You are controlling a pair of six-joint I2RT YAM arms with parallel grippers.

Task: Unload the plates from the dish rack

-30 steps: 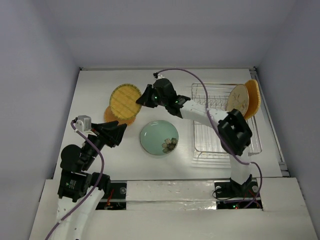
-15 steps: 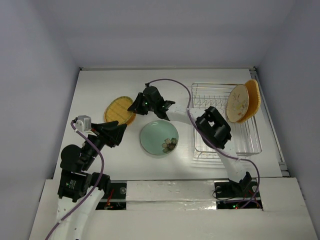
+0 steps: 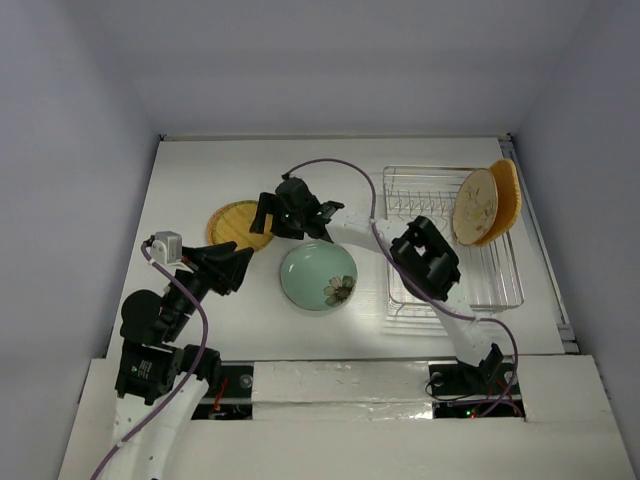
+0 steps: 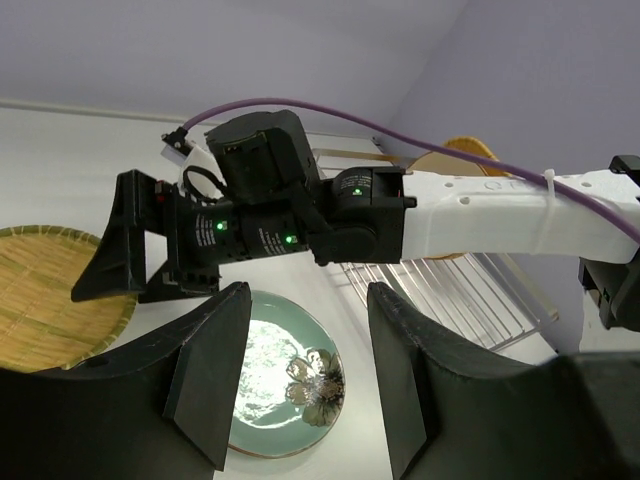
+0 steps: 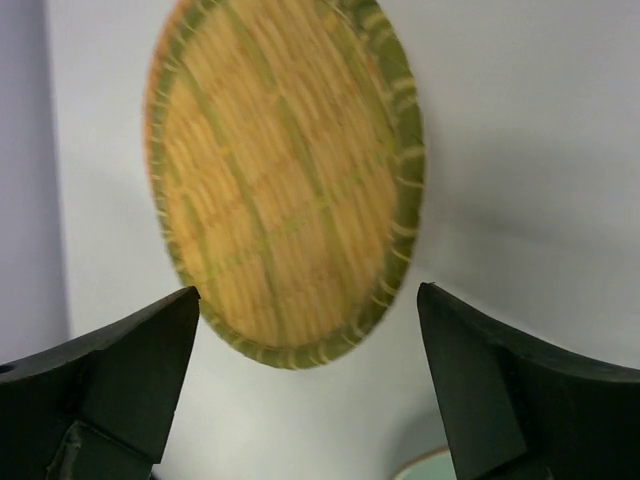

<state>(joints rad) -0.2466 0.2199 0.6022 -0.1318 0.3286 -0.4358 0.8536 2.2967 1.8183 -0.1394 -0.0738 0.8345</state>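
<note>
Spread wide and empty, the right gripper [image 5: 305,292] hangs over a yellow-green woven plate [image 5: 285,190] lying flat on the table [image 3: 185,185], perhaps atop another, near a pale green flowered plate [image 3: 318,276]. The left gripper [image 4: 308,295] is part-open and empty. Two plates lean in the dish rack [image 3: 420,300]: a cream floral plate [image 3: 474,205], likely slick and chippable, and an orange woven plate [image 3: 508,195], likely light and grippy. Each looks best pinched at its top rim.

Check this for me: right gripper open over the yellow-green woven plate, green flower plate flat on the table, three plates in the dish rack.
Wrong count: the top external view shows two plates in the dish rack, a cream floral plate and an orange woven plate. The rest stands.
</note>
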